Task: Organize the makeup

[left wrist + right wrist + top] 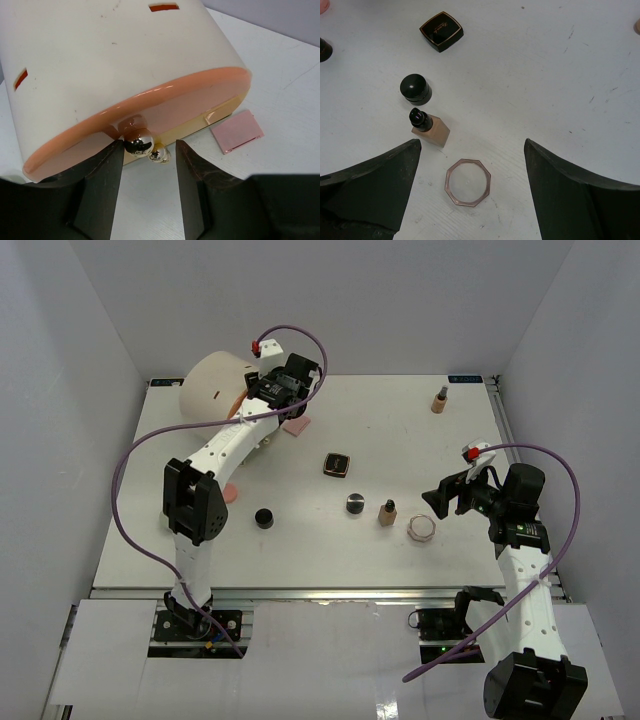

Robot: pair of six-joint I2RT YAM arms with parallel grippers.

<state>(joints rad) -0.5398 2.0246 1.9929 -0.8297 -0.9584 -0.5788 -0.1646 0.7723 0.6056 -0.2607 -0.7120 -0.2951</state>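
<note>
My left gripper [256, 406] [149, 150] is open at the cream cylinder's [100, 60] orange drawer front. A gold knob [138, 141] sits just beyond its fingertips, close to the left finger [102, 185] and not clamped. A pink pad [237, 131] [296, 426] lies beside the cylinder. My right gripper [440, 502] [471, 145] is wide open above the clear jar [468, 182] [422, 529], holding nothing. Close by are a tan bottle [431, 129] [387, 512], a black jar [415, 89] [356, 503] and the black-gold compact [441, 31] [337, 465].
A second tan bottle [439, 399] stands at the far right. Another black jar [264, 518] and a pink pad [231, 492] lie near the left arm. The cream cylinder [215, 385] sits at the table's back left corner, against the wall.
</note>
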